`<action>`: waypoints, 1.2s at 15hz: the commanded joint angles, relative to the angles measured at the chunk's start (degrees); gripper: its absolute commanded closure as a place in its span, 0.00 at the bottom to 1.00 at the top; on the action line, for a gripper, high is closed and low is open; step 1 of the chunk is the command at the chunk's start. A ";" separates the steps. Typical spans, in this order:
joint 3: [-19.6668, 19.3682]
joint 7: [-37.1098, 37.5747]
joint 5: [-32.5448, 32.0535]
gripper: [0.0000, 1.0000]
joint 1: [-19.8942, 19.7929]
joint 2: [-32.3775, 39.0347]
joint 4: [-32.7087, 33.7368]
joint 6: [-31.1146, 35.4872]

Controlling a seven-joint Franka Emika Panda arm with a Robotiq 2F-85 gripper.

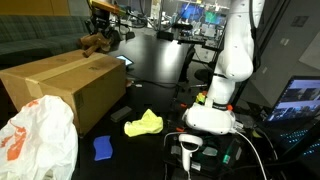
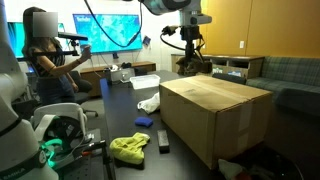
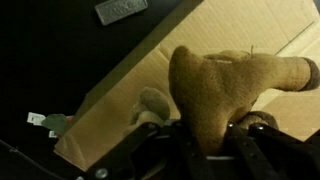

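Table (image 2: 122, 112); box (image 2: 215, 115) under toy (image 3: 210, 90), perhaps plush

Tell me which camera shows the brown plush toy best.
The wrist view: the brown plush toy fills the frame, pinched in the hand over the cardboard box. In both exterior views it is only a small, distant brown shape.

The glossy white robot arm (image 1: 236, 45) was built of rounded, tube-like segments with darker seams at the joints, above a broad white domed base (image 1: 212, 118). Its black metal gripper (image 2: 191, 55) had blocky dark fingers (image 3: 258, 128). Thin white cables (image 1: 252, 140) lay beside the base.
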 commanded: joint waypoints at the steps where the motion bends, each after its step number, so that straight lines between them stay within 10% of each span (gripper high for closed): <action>1: -0.83 -1.03 3.17 0.85 -0.13 8.75 11.49 0.07; 4: -1.10 -0.75 3.78 0.87 0.35 13.48 17.28 -0.38; 5: -1.04 -1.18 3.93 0.60 0.36 14.29 18.45 -0.50; 9: -1.12 -1.85 3.44 0.45 0.75 15.99 20.22 0.46; 15: -1.12 -5.88 3.16 0.01 0.98 11.03 11.87 5.93; 18: -1.36 -7.17 3.87 0.00 0.80 6.04 1.66 13.59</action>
